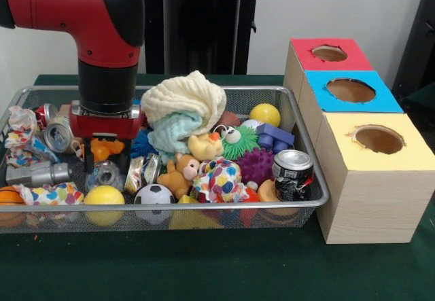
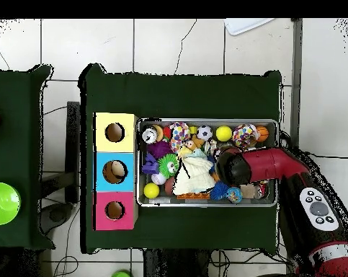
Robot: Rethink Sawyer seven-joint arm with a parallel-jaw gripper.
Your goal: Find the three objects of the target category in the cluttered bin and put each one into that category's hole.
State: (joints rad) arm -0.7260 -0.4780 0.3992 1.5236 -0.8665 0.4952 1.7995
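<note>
The wire mesh bin [image 1: 319, 193] is packed with mixed clutter. It holds crushed cans [image 1: 58, 135], an upright can [image 1: 292, 172], two yellow balls [image 1: 265, 114] [image 1: 103, 196], a soccer ball [image 1: 153, 193], a teddy bear [image 1: 178, 174] and a cream and mint cloth [image 1: 182, 107]. My gripper [image 1: 105, 160] is lowered into the bin's left part, right at a crumpled clear plastic bottle. In the overhead view the red arm [image 2: 266, 166] covers the gripper. Beside the bin stand three boxes with holes: red [image 1: 329, 53], blue [image 1: 350, 90] and yellow [image 1: 378, 139].
Also in the bin are a green spiky ball [image 1: 239, 142], a purple spiky ball [image 1: 257, 165], a blue block [image 1: 275, 136], a patterned cloth [image 1: 221, 179], a grey metal cylinder [image 1: 37, 174] and a basketball [image 1: 8, 196]. From above, the boxes [image 2: 114, 172] line the bin's left side.
</note>
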